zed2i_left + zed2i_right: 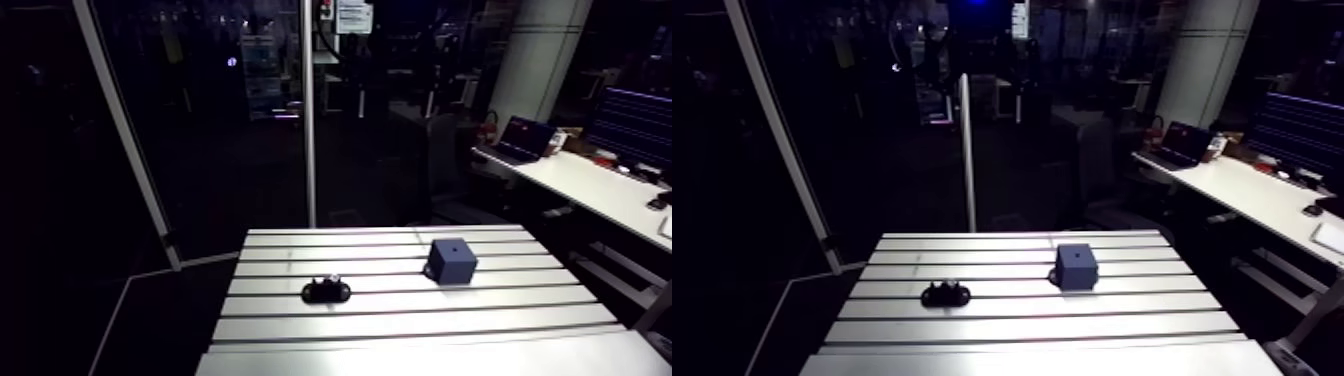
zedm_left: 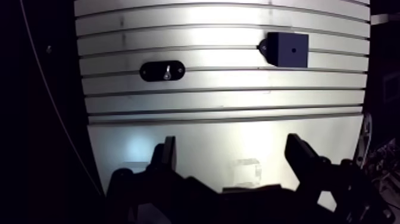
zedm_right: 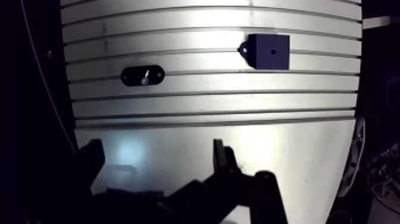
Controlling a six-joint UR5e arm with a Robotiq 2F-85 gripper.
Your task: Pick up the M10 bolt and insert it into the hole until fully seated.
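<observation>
A black oval holder [image 2: 162,71] lies on the slotted table [image 1: 400,320], and a small metal bolt [image 2: 167,72] sits in its middle. To its right, one slot farther back, stands a dark blue block [image 2: 288,49] with a small hole [image 2: 293,50] in its top face. In the wrist view my gripper [image 2: 232,146] hangs high over the table's smooth near part, well short of both things. Its two dark fingers [image 2: 168,156] stand wide apart with nothing between them. The arm view shows the holder [image 1: 326,291] and the block [image 1: 451,261], and also the gripper.
An upright metal post [image 1: 309,120] rises just behind the table's far edge. A slanted pale frame bar [image 1: 125,130] runs down at the left. Several long slots cross the table from side to side.
</observation>
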